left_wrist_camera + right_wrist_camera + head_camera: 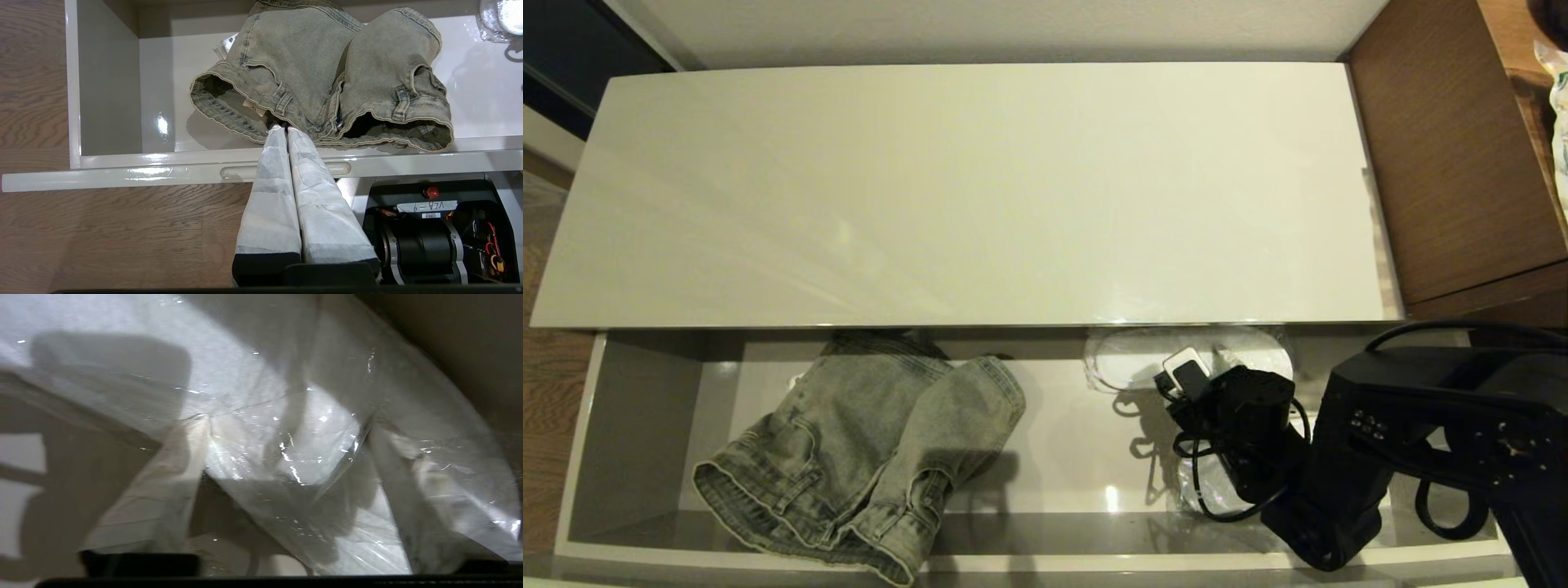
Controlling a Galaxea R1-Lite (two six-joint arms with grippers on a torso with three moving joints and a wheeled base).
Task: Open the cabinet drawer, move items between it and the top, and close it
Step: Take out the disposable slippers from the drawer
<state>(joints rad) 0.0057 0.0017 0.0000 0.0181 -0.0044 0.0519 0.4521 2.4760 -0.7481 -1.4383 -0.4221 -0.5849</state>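
Where legible, robot base label reads inverted, unclear

The cabinet top is glossy cream-white and smooth, mirroring light. The drawer has a shiny pale grey inside. The folded garment is faded, coarse denim cloth. Crinkly clear plastic wraps the white slippers. The floor is grained wood, as is the brown desk.

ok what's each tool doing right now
left tool: shut, empty, parked above the drawer's front edge.
right tool: open astride the clear-plastic-wrapped white slipper, not yet gripping.
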